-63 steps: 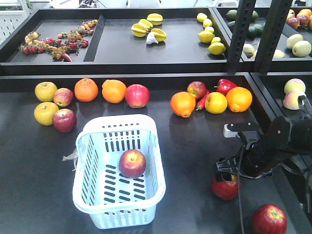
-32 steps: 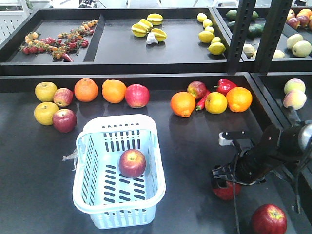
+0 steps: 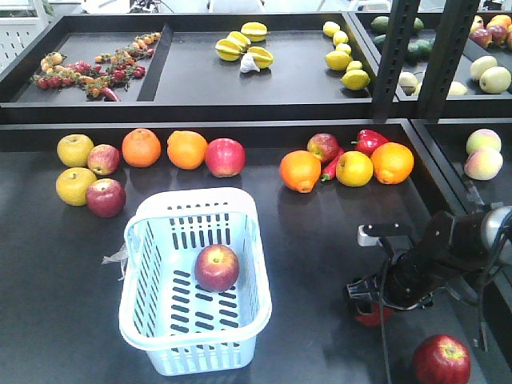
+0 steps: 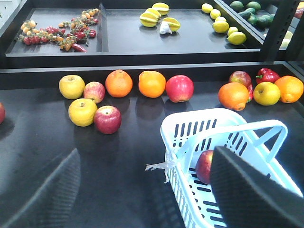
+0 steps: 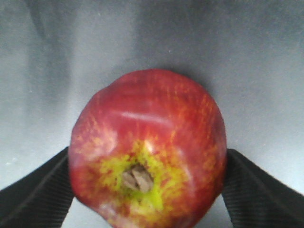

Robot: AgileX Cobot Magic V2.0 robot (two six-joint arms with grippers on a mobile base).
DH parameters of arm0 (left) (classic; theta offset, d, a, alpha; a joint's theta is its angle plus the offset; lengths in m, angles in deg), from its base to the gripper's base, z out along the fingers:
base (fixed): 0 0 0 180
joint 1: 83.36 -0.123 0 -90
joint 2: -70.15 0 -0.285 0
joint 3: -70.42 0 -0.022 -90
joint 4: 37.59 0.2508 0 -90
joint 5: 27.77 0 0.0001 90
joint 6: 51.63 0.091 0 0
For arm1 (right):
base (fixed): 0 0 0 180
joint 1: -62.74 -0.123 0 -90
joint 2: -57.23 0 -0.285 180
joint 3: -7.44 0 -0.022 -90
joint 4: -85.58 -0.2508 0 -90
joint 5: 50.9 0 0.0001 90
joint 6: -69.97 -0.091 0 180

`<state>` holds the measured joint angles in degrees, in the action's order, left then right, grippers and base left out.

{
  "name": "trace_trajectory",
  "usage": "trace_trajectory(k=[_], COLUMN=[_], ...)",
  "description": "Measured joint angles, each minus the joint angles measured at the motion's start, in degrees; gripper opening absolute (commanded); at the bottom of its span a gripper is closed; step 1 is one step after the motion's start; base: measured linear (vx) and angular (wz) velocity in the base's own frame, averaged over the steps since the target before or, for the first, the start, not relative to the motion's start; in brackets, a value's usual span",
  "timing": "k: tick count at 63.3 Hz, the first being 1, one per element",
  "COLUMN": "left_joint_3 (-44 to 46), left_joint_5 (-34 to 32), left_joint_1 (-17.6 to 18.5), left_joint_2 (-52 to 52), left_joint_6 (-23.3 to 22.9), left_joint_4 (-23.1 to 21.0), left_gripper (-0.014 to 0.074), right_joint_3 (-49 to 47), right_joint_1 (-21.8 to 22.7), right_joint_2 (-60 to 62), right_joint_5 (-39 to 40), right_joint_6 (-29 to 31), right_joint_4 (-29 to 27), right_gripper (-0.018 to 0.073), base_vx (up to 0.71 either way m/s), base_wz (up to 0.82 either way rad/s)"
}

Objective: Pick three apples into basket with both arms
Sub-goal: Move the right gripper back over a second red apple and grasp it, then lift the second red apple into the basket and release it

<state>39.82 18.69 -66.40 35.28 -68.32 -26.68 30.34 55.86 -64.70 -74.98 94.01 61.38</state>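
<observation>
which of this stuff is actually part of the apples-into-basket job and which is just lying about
Job:
basket
first apple, inside it
second apple, between the fingers of the right gripper
third apple, front right
left gripper, open

Lying about:
oranges
back-row apples
pepper
lemons
starfruit

Front high; left wrist shares basket (image 3: 192, 195); right close-up.

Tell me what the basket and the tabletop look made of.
Basket: likely moulded plastic, pale blue-white, slightly glossy, with clean slotted walls. Tabletop: dark, smooth, semi-matte sheet showing soft reflections; laminate or painted metal, cannot tell.
</observation>
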Motion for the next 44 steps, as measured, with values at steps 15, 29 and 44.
trace_trajectory(k=[15,29,44], left_joint_3=[0.00,0.00,0.00], left_joint_5=[0.00,0.00,0.00], left_joint_1=[0.00,0.00,0.00], left_joint_2=[0.00,0.00,0.00], left_joint_6=[0.00,0.00,0.00], left_joint_4=[0.00,0.00,0.00], left_gripper=[0.0533,0.0533,0.0533], right_joint_3=[0.00,0.00,0.06], right_joint_1=[0.00,-0.98,-11.11], right_joint_2=[7.02,18.24,27.89], right_joint_5=[-2.27,-6.49,-8.51], right_joint_6=[0.00,1.36,5.44], right_joint_4=[-0.16,-3.62,-8.44], right_gripper=[0.0246,0.0246,0.0246], base_vx=[0.00,0.00,0.00], base_wz=[0.00,0.00,0.00])
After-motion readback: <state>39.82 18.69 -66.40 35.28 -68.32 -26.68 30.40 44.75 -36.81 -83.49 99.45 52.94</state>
